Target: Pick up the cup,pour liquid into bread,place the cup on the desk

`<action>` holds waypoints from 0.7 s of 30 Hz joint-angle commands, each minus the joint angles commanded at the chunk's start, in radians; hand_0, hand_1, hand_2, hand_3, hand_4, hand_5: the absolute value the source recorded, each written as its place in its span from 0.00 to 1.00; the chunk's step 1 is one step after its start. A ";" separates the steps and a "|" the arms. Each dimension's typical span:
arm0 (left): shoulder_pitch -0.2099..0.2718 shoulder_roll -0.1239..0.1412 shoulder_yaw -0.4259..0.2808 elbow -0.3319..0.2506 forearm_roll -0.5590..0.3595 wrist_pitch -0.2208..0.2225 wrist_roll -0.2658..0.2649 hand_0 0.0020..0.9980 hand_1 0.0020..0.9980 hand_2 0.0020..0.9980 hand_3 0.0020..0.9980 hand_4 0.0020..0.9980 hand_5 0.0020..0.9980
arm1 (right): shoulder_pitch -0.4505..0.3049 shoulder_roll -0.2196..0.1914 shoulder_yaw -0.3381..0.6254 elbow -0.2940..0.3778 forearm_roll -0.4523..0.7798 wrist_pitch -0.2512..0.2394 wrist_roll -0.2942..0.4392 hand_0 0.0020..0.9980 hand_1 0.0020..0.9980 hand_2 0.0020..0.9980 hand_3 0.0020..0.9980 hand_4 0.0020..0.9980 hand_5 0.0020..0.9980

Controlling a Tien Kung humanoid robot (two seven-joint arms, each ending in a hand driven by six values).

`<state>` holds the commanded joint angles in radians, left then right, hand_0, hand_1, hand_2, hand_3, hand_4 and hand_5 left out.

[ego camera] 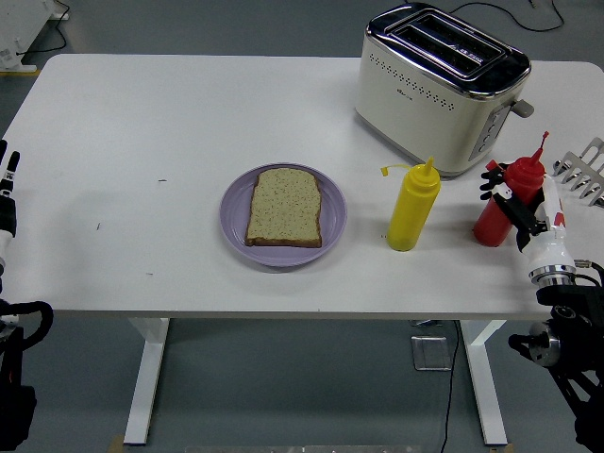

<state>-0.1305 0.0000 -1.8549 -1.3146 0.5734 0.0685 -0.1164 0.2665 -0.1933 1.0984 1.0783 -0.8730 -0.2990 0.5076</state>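
No cup is in view. A red squeeze bottle (493,219) stands at the right of the white table (142,123), its nozzle leaning slightly. My right hand (510,200) comes up from the lower right, with black fingers (491,179) curled around the bottle's upper body. To its left stands a yellow squeeze bottle (412,209), upright and untouched. One slice of bread (285,207) lies flat on a purple plate (332,219) at the table's middle. At the table's left edge rests my left hand (6,193), fingers straight and holding nothing.
A cream and chrome toaster (439,90) stands at the back right, just behind the two bottles. A white rack (585,170) pokes in at the right edge beside the red bottle. Bare tabletop stretches left of the plate.
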 joint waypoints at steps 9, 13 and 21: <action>0.000 0.000 -0.002 0.000 0.000 0.000 0.000 0.79 0.74 0.73 0.69 0.56 1.00 | -0.013 -0.001 0.001 0.004 -0.035 0.007 -0.015 0.70 0.68 0.70 0.77 0.71 0.29; -0.001 0.000 -0.004 -0.001 0.000 0.000 0.000 0.79 0.74 0.73 0.69 0.56 1.00 | -0.017 -0.002 0.004 0.005 -0.045 0.015 -0.023 0.70 0.68 0.70 0.77 0.71 0.29; -0.003 0.000 -0.005 -0.001 0.001 0.000 0.000 0.79 0.73 0.73 0.69 0.56 1.00 | -0.040 -0.008 0.014 0.021 -0.064 0.033 -0.033 0.86 0.81 0.91 0.93 0.75 0.28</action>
<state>-0.1337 0.0000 -1.8604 -1.3152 0.5743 0.0687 -0.1167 0.2261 -0.2017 1.1125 1.0996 -0.9375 -0.2658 0.4749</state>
